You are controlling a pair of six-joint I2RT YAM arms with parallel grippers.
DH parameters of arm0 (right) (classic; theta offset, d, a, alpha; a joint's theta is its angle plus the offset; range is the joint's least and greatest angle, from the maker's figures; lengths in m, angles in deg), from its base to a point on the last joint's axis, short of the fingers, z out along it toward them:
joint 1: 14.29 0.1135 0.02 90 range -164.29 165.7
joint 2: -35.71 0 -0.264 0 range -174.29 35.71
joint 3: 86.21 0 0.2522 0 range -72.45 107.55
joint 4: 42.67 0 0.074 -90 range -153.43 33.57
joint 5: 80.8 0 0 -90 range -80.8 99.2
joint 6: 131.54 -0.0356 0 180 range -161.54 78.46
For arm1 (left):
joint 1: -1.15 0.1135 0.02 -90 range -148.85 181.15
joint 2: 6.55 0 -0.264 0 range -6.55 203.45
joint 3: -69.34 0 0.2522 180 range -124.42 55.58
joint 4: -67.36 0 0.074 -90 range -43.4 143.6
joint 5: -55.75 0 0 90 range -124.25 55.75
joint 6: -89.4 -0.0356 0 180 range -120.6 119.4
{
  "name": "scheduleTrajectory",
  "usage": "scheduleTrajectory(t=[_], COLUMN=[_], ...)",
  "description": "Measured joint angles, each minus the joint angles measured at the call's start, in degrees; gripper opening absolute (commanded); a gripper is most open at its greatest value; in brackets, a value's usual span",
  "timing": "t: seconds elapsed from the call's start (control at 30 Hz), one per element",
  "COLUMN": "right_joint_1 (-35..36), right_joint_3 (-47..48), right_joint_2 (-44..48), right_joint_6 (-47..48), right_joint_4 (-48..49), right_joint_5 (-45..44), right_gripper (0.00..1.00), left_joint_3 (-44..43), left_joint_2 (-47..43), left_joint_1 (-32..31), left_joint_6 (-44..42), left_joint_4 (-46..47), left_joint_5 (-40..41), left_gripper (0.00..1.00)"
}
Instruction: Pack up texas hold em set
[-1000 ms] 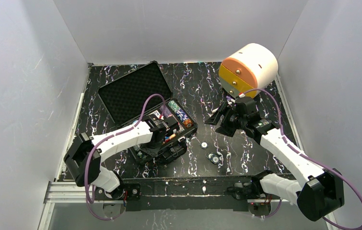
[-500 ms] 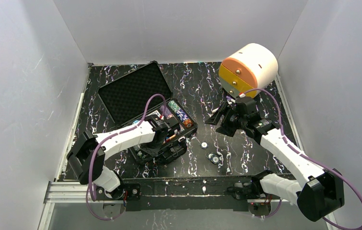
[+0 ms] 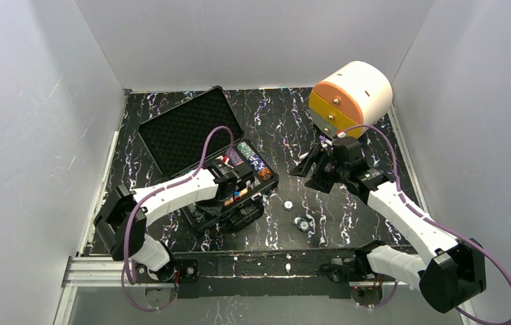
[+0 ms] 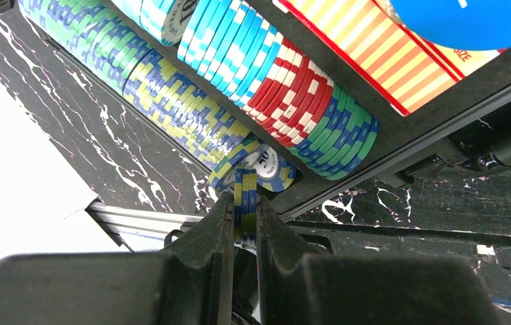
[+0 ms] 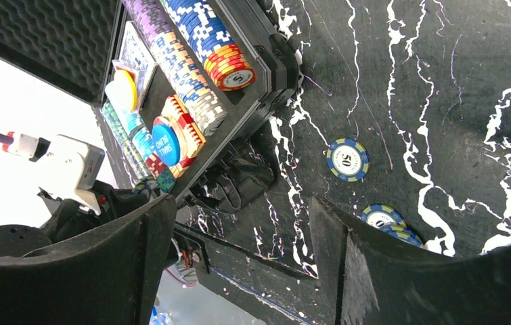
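My left arm [image 3: 171, 193] and right arm [image 3: 408, 220] wear white shells between blocky black joints [image 3: 452, 274]. A purple cable [image 3: 205, 149] arcs off each, the right one bulging toward four o'clock. My fingers [image 4: 198, 264] are thick, matte black wedges with a rough grain

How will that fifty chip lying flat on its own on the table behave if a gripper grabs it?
The fifty chip lies flat on the table, so fingers probably struggle to catch its thin edge, and it may slide. It looks rigid and likely won't bend. Tipped on edge, the round disc could roll.
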Motion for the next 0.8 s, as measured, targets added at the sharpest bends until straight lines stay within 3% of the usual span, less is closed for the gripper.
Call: scheduleTrajectory(t=[0.47,0.8], right_joint_1=[1.20,14.60], right_joint_3=[-1.84,-1.81], right_joint_2=[-0.11,-1.97], right_joint_6=[6.58,9.57], right_joint_4=[6.56,13.49], right_joint_5=[10.40,10.10], right_gripper=[0.79,0.76], left_joint_3=[-0.28,-1.42], left_joint_2=[-6.62,-9.29], left_joint_1=[0.04,0.02], left_joint_6=[-0.72,0.44], left_joint_4=[0.02,1.11], left_joint_5=[-2.12,1.18], left_gripper=[0.00,0.00])
